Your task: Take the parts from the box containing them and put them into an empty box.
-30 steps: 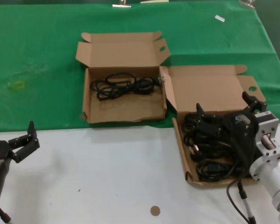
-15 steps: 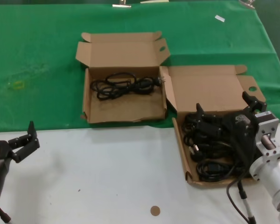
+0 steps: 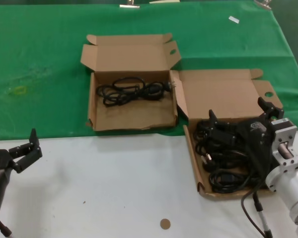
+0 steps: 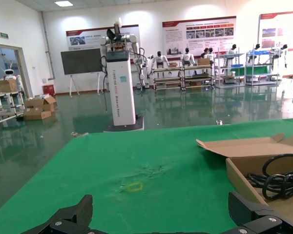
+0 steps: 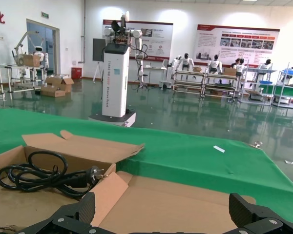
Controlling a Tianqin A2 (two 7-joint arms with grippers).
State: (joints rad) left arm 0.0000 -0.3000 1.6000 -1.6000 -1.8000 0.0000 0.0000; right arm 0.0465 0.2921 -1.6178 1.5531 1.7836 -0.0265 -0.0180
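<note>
Green cloth point(image 3: 39, 59), right hand point(image 3: 241, 119) spread above cables point(image 3: 228, 158), wrist views reveal hall

a big hall with a glossy green floor point(image 4: 195, 109) is seen behind the green cloth point(image 3: 44, 59). white walls are lined with posters point(image 5: 237, 45), and shelving racks point(image 4: 185, 77) are lit by ceiling lights.

Even overhead light falls across the tabletop point(image 3: 114, 188), leaving only soft, faint shadows beneath the left tool point(image 3: 26, 151) near the left edge. Ceiling panels glare white in the hall behind, mirrored on its glossy floor. Wrist views show the nearest fingers point(image 4: 63, 219) sharply; distant racks stay reasonably crisp.
</note>
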